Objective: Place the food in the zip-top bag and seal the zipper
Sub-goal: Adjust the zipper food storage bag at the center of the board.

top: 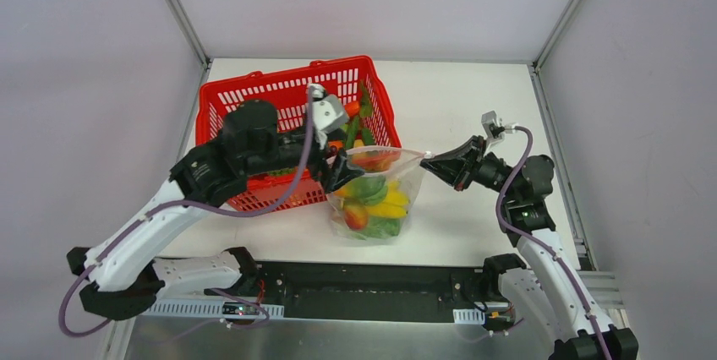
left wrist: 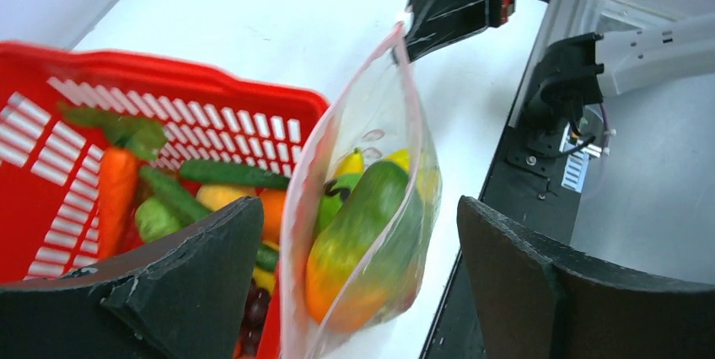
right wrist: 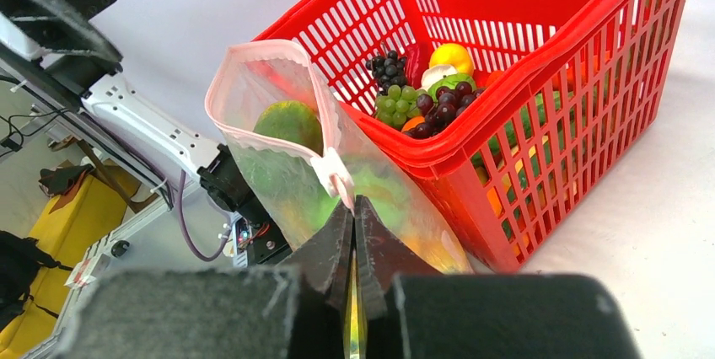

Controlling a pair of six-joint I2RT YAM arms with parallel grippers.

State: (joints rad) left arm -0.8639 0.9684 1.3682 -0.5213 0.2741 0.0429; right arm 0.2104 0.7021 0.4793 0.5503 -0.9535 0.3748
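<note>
Two grippers work the zip-top bag (top: 378,199). It stands on the white table (top: 473,106), right up against the front-right corner of the red basket (top: 254,83).

L gripper (top: 338,170): fingers (left wrist: 194,279) spread wide, with nothing between them. Both fingers are above the bag, clear of the plastic.

R gripper (top: 425,161): fingers (right wrist: 325,249) pressed together, pinching the bag's top right corner at the end of the zipper (right wrist: 316,98). That corner is lifted and the top edge is pulled taut toward the R arm.

Zipper is not sealed. In the R wrist view the pink strip's 2 sides bow apart, so the mouth gapes on the L arm's side.

Food, in the bag: a big green-orange piece (left wrist: 362,224) sits high near the mouth, yellow bananas (top: 391,205) are mid-bag, and there are more green plus a reddish piece low down. Bag looks approx. half full.

Food in the basket: carrot (left wrist: 115,199) w/ green top, a cucumber (left wrist: 228,174), purple and green grapes (right wrist: 403,99), a yellow piece and other bits too jumbled to ID.

L arm reaches over the basket's front rim. R arm comes in low from the right.
</note>
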